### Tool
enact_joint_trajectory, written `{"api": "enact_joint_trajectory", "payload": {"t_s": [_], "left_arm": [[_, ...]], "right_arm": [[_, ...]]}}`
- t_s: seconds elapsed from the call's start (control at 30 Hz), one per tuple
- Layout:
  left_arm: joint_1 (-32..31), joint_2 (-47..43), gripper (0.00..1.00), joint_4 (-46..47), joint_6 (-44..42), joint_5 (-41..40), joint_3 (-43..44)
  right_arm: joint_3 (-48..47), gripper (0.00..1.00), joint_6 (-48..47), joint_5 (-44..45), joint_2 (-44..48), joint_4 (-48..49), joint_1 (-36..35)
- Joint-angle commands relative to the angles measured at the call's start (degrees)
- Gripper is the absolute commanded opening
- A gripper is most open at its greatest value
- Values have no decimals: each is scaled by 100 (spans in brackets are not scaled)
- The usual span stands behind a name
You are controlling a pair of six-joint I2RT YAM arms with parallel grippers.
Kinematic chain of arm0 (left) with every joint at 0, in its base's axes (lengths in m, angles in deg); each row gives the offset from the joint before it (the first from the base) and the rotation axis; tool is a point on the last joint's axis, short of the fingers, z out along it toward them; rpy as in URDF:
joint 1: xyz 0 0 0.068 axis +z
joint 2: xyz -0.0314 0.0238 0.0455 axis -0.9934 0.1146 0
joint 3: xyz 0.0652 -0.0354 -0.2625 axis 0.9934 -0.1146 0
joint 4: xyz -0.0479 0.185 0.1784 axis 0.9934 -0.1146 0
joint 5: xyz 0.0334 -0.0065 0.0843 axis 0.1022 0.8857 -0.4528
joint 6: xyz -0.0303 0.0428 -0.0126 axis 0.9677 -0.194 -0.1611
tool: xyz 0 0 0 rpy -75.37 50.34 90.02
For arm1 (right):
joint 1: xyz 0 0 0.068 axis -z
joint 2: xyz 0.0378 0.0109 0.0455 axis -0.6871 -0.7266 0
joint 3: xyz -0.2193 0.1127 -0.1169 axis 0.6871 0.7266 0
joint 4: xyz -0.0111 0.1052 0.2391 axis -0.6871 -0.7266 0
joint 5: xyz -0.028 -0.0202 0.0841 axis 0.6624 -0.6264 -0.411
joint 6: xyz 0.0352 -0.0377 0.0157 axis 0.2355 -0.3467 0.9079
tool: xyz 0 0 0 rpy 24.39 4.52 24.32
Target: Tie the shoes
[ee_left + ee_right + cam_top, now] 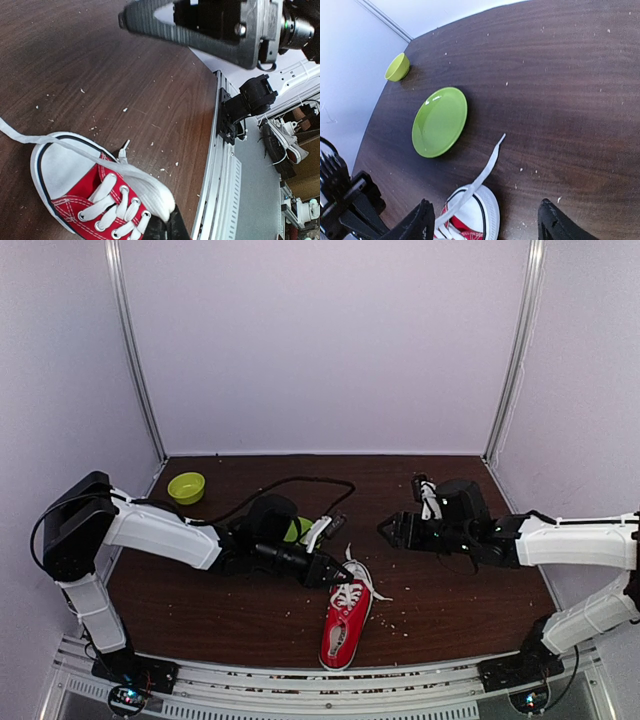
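The red sneaker (347,625) lies near the table's front edge with its white toe cap pointing away from the arm bases. My left gripper (338,575) is at the toe end. In the left wrist view its black fingers (165,229) are shut on a bunched white lace (150,192). That lace runs left across the toe cap (60,162). My right gripper (386,530) is open and empty, just beyond the toe on the right. In the right wrist view its fingertips (422,222) stand wide apart around the toe (480,207), and a loose lace end (492,157) lies on the table.
A green bowl (186,487) sits at the back left. A green plate (440,121) lies behind my left wrist, mostly hidden in the top view. A black cable (290,483) loops over the table. The metal rail (220,190) runs along the near edge. White crumbs dot the wood.
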Motion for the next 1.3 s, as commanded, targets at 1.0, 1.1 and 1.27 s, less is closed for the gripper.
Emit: {"api": "enact_joint_trajectory", "payload": {"t_s": [1.0,1.1,1.27], "left_arm": [[9,-159,0,147,35,-100,75],[9,-158,0,147,34,-116,80],[9,-141,0,147,39,-110,93]], "right_arm": [[851,16,-1394,-2635,-1469,1988,-383],[850,27,-1389,-2800,-1436,1922,-380],[838,35,-1402,-2786,-1550,1947,-386]]}}
